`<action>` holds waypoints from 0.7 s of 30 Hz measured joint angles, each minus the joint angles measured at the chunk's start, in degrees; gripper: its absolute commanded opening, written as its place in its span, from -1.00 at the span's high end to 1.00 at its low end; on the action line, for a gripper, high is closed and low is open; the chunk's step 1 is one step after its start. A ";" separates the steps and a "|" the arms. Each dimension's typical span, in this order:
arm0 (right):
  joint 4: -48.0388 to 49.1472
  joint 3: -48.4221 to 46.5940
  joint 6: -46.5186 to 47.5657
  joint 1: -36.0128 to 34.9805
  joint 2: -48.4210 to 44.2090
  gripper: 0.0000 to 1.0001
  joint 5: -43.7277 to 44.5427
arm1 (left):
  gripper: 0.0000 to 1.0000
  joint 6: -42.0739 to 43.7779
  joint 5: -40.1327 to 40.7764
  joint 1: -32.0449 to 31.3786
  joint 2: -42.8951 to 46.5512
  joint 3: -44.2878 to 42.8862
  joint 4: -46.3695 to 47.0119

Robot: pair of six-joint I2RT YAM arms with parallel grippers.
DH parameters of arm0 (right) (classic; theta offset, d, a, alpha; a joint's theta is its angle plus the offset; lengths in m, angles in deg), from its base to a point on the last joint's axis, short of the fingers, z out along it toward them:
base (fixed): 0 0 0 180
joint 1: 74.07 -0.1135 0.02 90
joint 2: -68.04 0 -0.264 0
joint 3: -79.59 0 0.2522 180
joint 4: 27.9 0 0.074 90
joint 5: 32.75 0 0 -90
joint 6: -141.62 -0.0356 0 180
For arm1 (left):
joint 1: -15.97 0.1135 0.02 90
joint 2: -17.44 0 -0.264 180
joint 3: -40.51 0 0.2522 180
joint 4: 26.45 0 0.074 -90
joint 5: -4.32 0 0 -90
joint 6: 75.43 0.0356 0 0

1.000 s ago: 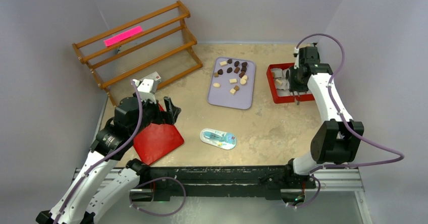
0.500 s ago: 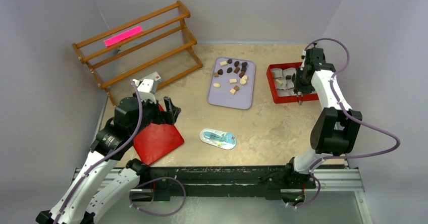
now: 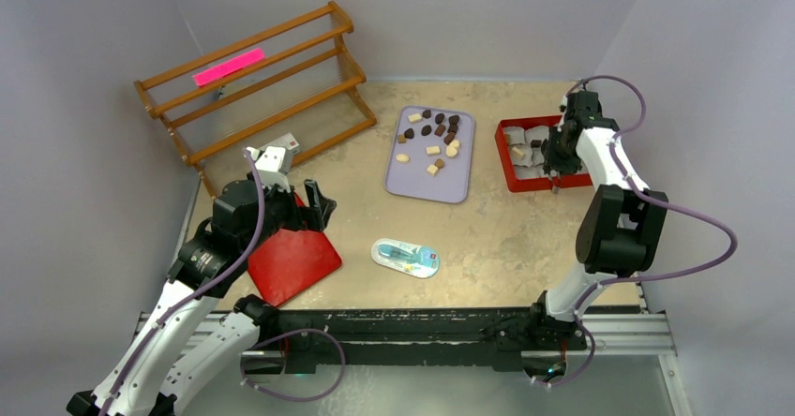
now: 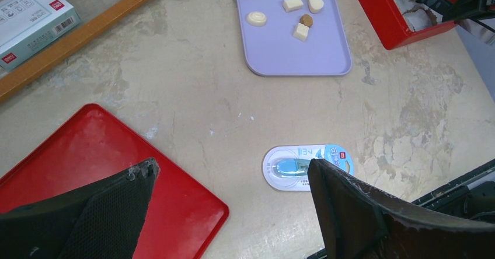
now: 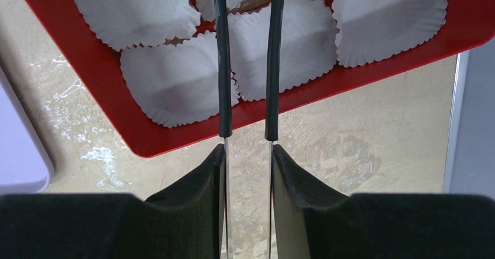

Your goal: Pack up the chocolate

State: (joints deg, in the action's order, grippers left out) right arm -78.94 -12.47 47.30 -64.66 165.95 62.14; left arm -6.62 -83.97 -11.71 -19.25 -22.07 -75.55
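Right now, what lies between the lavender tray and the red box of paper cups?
Nothing: only a bare strip of tabletop separates lavender tray from red box, seen in the top view.

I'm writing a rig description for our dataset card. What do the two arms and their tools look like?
The left arm and right arm have white shells with black joint housings; a purple cable trails along each. The left tool has wide black fingers with a mesh-textured pad; the right tool has black tapered fingers.

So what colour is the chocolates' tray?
The tray is pale lilac, clearest from the left wrist.
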 measured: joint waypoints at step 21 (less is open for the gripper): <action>0.31 0.00 -1.22 0.31 -1.20 0.22 -1.40 | -1.00 0.00 0.00 0.00 0.00 0.00 0.00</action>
State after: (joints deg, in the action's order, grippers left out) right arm -78.63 -12.47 46.08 -64.35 164.74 60.74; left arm -6.62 -83.97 -11.71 -19.25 -22.07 -75.55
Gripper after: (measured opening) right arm 0.403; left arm 0.998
